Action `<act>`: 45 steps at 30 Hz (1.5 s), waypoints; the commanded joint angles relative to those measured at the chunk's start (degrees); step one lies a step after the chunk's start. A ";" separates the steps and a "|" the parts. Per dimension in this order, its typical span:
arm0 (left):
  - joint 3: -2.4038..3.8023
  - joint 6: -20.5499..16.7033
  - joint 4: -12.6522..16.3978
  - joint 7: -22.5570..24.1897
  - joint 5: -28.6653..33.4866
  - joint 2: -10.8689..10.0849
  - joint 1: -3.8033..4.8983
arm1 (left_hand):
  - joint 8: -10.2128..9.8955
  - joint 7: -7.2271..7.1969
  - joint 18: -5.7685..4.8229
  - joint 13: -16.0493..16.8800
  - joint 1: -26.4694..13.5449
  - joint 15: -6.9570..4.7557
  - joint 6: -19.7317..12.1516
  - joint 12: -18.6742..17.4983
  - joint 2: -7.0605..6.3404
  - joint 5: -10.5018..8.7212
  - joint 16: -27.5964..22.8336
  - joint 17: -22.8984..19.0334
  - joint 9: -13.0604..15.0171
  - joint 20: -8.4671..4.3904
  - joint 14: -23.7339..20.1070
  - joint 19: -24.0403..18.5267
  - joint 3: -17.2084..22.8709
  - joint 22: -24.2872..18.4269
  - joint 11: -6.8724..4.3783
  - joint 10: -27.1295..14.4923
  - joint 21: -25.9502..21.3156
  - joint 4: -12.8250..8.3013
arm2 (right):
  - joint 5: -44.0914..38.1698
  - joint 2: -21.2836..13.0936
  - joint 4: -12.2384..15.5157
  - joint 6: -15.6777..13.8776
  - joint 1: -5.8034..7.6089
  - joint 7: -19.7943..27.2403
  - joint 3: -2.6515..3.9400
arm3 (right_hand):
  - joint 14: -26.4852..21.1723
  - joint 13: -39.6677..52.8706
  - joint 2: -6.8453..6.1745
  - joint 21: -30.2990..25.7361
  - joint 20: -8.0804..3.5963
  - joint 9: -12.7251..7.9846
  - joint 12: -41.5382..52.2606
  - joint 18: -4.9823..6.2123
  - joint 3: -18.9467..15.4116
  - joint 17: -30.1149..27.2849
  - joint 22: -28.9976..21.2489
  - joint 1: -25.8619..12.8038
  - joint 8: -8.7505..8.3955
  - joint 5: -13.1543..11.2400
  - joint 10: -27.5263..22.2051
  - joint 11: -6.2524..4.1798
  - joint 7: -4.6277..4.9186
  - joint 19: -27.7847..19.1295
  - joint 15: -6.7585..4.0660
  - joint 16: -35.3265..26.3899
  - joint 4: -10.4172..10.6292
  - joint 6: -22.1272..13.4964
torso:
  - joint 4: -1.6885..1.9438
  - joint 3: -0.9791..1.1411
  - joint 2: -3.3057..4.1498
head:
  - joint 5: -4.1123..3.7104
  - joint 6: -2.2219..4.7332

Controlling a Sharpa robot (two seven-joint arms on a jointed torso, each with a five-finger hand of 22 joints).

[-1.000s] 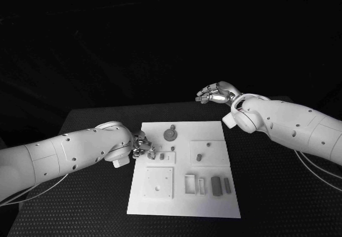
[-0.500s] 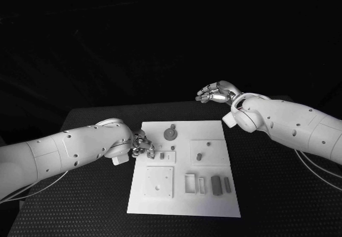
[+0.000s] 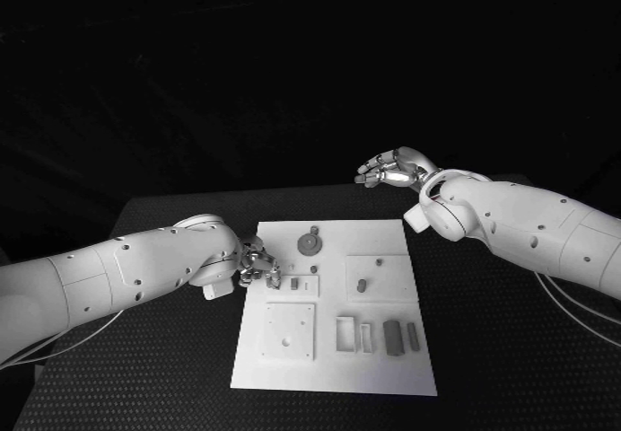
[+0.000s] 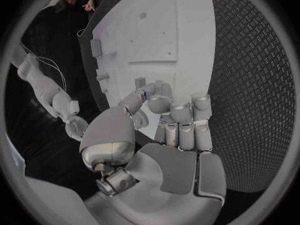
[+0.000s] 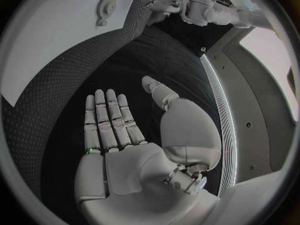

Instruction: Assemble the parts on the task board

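Nothing moved: left hand [image 3: 258,267] stays curled at the task board [image 3: 331,377] edge; right hand [image 3: 395,168] spread, empty.

A flat white rectangular task board [image 3: 334,359] lies mid-table. A grey gear-shaped part [image 3: 310,241] sits at its far end; grey block parts [image 3: 392,338] lie near-right beside empty white trays.

The black textured counter [image 3: 155,359] carries the white task board [image 3: 330,373], lying just beside the left robot hand [image 3: 257,268].
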 commanded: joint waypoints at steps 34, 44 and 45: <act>-0.09 3.07 -1.17 -1.12 -3.62 2.55 0.12 | 2.59 -4.86 0.12 -0.24 -0.47 -0.60 6.82 0.74 2.04 1.52 0.42 0.08 -0.01 -6.45 -0.08 -0.53 1.59 1.03 -1.17 -1.14 0.41 0.68 | -0.04 0.00 0.24 0.35 -0.01 0.31 0.01 | -0.55 0.01 -0.20 -0.48 -0.11 -0.13 -0.47 0.01 -0.14 -0.19 0.17 0.24 0.27 0.46 0.55 0.00 0.15 -0.27 -0.01 0.36 0.31 -0.19 | -0.04 0.08 -0.02 | 0.06 -0.03; -0.09 3.57 -1.36 -1.22 -4.56 2.50 0.13 | 3.33 -5.03 0.14 -0.25 -1.79 -0.54 6.90 1.13 2.80 2.30 0.76 0.17 -0.06 -6.42 0.20 -0.47 2.49 1.01 -1.34 -1.05 0.53 0.68 | -0.03 -0.05 0.28 0.40 -0.01 0.26 0.01 | -0.57 0.01 -0.22 -0.53 -0.12 -0.15 -0.50 0.00 -0.11 -0.23 0.22 0.30 0.29 0.61 0.57 0.01 0.17 -0.28 0.00 0.37 0.29 -0.19 | 0.01 0.05 0.03 | -0.03 -0.04; -0.09 3.59 -1.37 -1.26 -4.63 2.49 0.13 | 3.44 -5.06 0.16 -0.25 -1.93 -0.52 6.90 1.20 2.79 2.49 0.81 0.19 -0.07 -6.43 0.23 -0.45 2.68 1.02 -1.36 -1.04 0.57 0.67 | -0.03 -0.05 0.25 0.39 -0.01 0.25 0.01 | -0.58 0.01 -0.22 -0.54 -0.12 -0.15 -0.50 0.00 -0.11 -0.23 0.22 0.30 0.29 0.62 0.57 0.01 0.17 -0.28 0.00 0.37 0.29 -0.19 | 0.00 0.03 0.02 | -0.05 -0.01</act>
